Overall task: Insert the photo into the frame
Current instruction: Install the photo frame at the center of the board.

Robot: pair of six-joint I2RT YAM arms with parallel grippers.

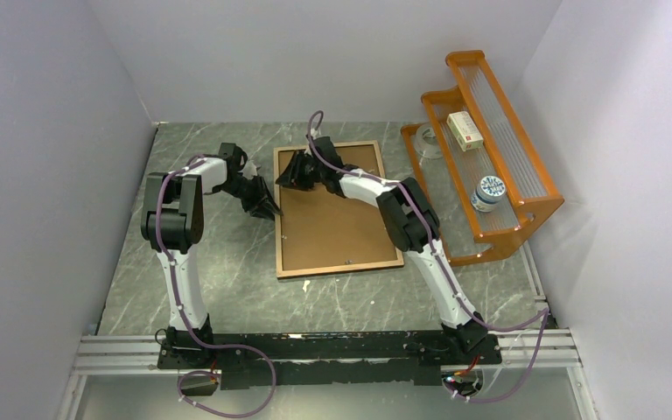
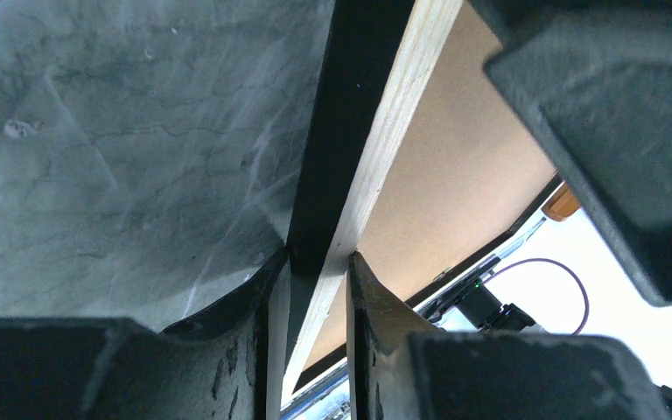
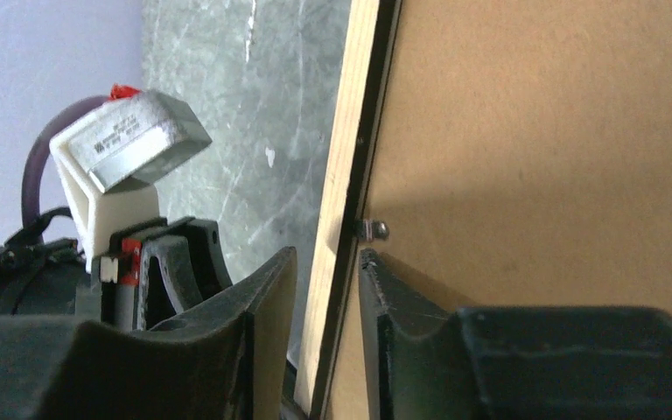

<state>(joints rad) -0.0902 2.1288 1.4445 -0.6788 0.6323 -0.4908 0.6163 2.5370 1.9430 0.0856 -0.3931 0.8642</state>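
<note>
The frame (image 1: 339, 267) lies back up on the table, its light-wood rails around the brown backing board (image 1: 337, 223). The photo is hidden. My left gripper (image 1: 267, 208) is at the frame's left rail; in the left wrist view that gripper (image 2: 318, 258) is shut on the wood-and-black rail (image 2: 385, 131). My right gripper (image 1: 287, 175) sits further back on the same rail. In the right wrist view the right gripper (image 3: 328, 254) straddles the rail (image 3: 350, 131). One finger stands off the wood and the other is over the backing board (image 3: 534, 157), next to a small metal tab (image 3: 374, 230).
An orange rack (image 1: 525, 206) stands at the right, holding a small box (image 1: 465, 129) and a round jar (image 1: 488, 192), with a tape roll (image 1: 427, 140) at its far end. Grey walls close in on three sides. The left arm's wrist camera (image 3: 131, 149) is close beside the right gripper.
</note>
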